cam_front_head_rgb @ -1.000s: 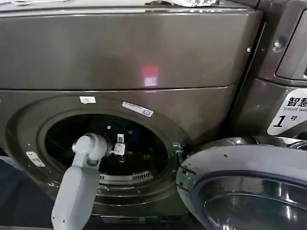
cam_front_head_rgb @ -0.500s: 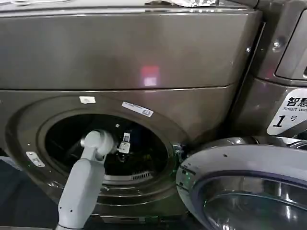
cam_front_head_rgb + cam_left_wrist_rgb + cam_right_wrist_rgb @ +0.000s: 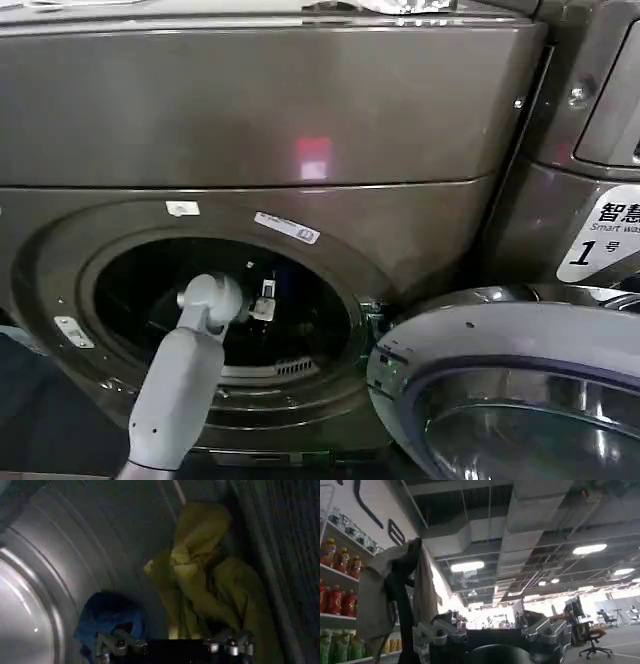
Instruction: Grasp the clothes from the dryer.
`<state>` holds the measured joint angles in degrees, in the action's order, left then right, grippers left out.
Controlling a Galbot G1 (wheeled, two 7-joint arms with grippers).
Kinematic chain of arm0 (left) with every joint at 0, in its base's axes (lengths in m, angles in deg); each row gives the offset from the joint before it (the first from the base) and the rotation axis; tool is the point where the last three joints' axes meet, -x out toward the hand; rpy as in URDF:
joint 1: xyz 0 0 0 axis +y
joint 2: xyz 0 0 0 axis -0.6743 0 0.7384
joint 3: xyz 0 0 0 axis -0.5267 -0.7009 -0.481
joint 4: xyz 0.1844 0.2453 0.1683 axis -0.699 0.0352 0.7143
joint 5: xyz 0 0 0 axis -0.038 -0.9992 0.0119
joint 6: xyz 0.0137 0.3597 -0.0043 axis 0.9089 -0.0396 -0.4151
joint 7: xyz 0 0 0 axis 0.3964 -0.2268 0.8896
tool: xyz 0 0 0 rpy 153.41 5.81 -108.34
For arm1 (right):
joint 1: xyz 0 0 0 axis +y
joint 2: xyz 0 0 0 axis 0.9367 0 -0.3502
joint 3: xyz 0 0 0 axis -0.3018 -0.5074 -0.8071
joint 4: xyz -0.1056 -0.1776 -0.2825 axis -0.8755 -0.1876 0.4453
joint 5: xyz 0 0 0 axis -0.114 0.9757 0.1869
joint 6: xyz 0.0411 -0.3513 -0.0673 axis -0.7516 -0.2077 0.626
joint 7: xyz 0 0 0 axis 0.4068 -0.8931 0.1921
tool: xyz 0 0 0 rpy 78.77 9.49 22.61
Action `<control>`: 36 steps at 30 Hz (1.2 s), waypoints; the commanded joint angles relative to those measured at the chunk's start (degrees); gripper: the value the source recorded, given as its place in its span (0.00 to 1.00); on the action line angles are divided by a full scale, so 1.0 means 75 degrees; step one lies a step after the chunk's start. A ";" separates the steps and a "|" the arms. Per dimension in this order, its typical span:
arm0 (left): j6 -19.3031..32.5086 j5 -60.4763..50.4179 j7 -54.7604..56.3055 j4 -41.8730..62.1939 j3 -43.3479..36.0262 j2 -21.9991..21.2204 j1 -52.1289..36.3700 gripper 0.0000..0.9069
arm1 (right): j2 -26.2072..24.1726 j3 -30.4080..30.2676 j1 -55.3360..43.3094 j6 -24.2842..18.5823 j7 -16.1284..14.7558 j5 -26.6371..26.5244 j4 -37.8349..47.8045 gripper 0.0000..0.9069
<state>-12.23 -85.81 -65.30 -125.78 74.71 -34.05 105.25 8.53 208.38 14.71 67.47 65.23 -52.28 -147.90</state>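
The dryer (image 3: 250,110) stands in front of me, its round port (image 3: 330,270) open onto a dark drum. My left arm reaches through the port, and my left gripper (image 3: 264,298) is inside the drum. In the left wrist view the clothes (image 3: 205,580), a crumpled yellow-green piece, lie against the ribbed drum wall just ahead of the left gripper (image 3: 172,647), apart from it. My right gripper (image 3: 490,640) is parked away from the dryer, pointing up at a ceiling.
A blue cloth (image 3: 107,615) lies in the drum beside the yellow-green piece. The grey-rimmed glass door (image 3: 500,340) hangs open at the lower right. A second machine (image 3: 590,120) with a white label stands at the right. Shelves of bottles (image 3: 335,565) show beside the right gripper.
My left arm has lowered its gripper inside the drum. The door and the right arm have stayed put.
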 commanded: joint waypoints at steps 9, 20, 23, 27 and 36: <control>-0.0135 0.0393 -0.0003 0.0819 0.0031 0.0002 -0.0048 1.00 | -0.0022 -0.0063 -0.0037 0.0001 0.0003 0.0009 -0.0068 1.00; -0.0086 0.0797 -0.0004 0.0998 0.0037 -0.0012 -0.0112 0.00 | -0.0064 -0.0107 -0.0040 -0.0007 -0.0006 0.0049 -0.0037 1.00; -0.0097 0.0843 -0.0003 0.1006 0.0042 -0.0036 -0.0102 0.00 | -0.0073 -0.0129 -0.0041 -0.0011 -0.0007 0.0051 -0.0034 1.00; -0.0107 0.0926 -0.0004 0.0989 0.0053 -0.0016 -0.0117 0.00 | -0.0092 -0.0120 -0.0033 -0.0013 -0.0011 0.0048 -0.0011 1.00; -0.0315 0.1234 0.0010 0.0776 0.0125 0.0066 -0.0085 0.00 | -0.0066 -0.0127 -0.0031 -0.0024 -0.0019 0.0052 -0.0004 1.00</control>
<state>-13.54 -78.31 -65.25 -118.82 75.44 -33.76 104.45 7.96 207.44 14.52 67.32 65.11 -51.93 -147.85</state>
